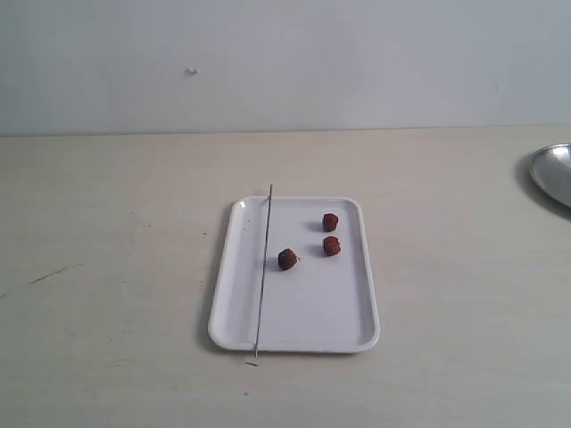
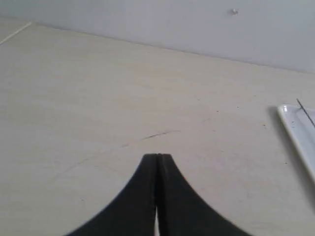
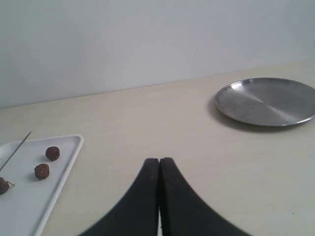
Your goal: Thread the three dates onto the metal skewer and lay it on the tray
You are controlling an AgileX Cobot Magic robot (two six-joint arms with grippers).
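Note:
The white tray (image 1: 303, 334) lies in the middle of the table. Three dates rest loose on it: a darker one (image 1: 287, 259) near the centre and two redder ones (image 1: 330, 222) (image 1: 332, 245) toward its right side. The thin metal skewer (image 1: 264, 267) lies lengthwise across the tray's left part, its ends past both rims. Neither gripper shows in the exterior view. My left gripper (image 2: 157, 156) is shut and empty over bare table, the tray's corner (image 2: 295, 129) off to one side. My right gripper (image 3: 159, 160) is shut and empty, with the tray (image 3: 64, 164) and dates (image 3: 52, 153) apart from it.
A round silvery metal dish (image 1: 555, 174) sits at the table's far right edge, seen more fully in the right wrist view (image 3: 268, 101). A plain wall stands behind the table. A thin dark scratch (image 1: 45, 276) marks the tabletop at the left.

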